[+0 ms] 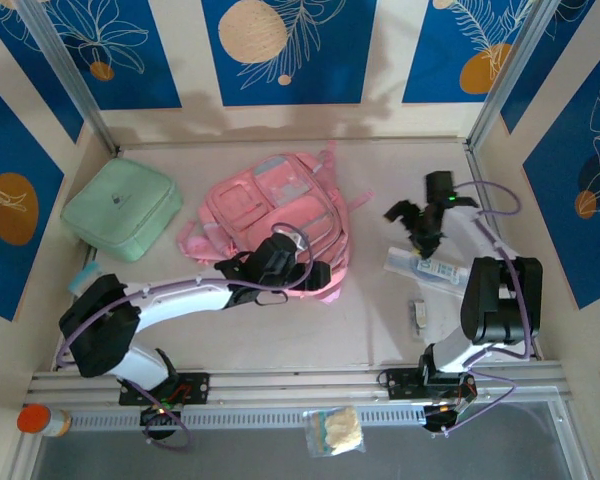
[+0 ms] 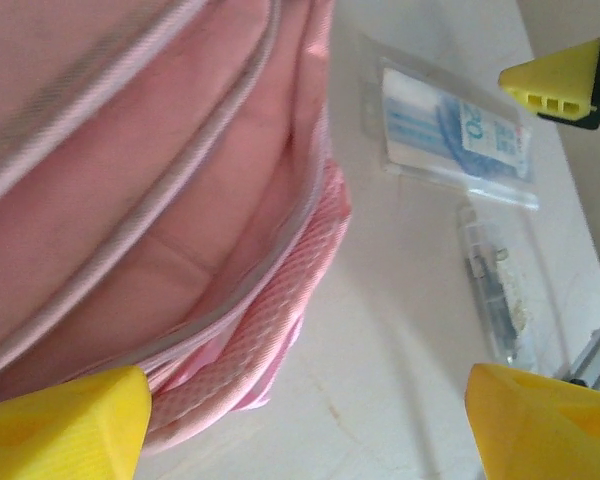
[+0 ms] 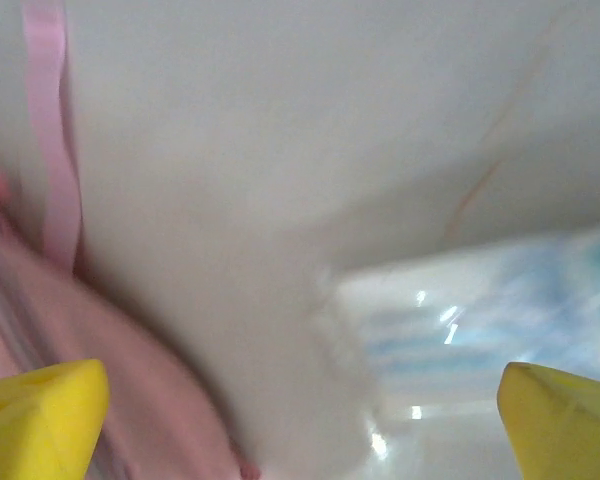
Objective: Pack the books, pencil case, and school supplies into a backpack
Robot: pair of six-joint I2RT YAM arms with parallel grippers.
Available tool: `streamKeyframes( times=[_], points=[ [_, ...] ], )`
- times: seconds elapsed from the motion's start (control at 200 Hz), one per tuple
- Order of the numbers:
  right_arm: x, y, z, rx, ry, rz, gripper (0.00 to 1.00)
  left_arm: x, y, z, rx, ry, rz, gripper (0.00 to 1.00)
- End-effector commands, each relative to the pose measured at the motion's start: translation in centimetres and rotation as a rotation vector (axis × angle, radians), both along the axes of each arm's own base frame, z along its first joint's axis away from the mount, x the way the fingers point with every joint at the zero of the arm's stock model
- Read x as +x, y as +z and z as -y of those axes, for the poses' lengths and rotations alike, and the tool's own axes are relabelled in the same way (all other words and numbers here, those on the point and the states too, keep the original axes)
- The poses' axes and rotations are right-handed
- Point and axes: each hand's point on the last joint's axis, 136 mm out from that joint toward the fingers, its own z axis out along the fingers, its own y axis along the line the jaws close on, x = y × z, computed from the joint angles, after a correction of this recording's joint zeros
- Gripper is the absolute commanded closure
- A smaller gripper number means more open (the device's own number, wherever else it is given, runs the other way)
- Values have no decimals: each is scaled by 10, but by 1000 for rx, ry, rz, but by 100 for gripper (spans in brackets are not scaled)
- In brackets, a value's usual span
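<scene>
- Two pincers, both released. The left pincer (image 2: 300, 430) has its yellow tips spread wide at the near edge of the backpack (image 1: 280, 210). One tip is just beside the padded mesh rim, and nothing is clamped.
- Right pincer (image 1: 422, 228) is also spread and empty, low over the clear packet (image 1: 425, 268).
- Backpack lies flat mid-worktop (image 1: 280, 335), front up. It is soft pink fabric with pale translucent panels and grey zip lines.
- Left wrist view: a zip seam gapes and shows smooth pink lining. I cannot tell if anything is inside.
- Clear packet is flat glossy plastic with blue-and-white print, lying on the worktop right of the backpack, apart from it.
- Clear pen-like tube (image 1: 418, 313) is slim and rigid, and lies nearer the arm bases than the packet.
- Mint green pouch (image 1: 120, 208) is square, padded and matte, well left of the backpack.
- Progress, as a judgement: early. The packet and tube are loose outside the bag, so loading and zipping are left.
</scene>
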Motion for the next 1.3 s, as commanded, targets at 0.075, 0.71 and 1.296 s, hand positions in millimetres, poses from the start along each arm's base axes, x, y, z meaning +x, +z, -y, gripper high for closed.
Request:
streamKeyframes(
  times=[0.075, 0.71, 1.296],
  points=[
    [-11, -9, 63, 2, -101, -72, 0, 5, 10, 45, -116, -9, -29, 19],
    [-30, -45, 62, 346, -295, -88, 3, 11, -10, 72, -47, -53, -60, 17],
    [-55, -5, -2, 209, -112, -6, 2, 15, -20, 120, -164, 8, -139, 26]
  ],
)
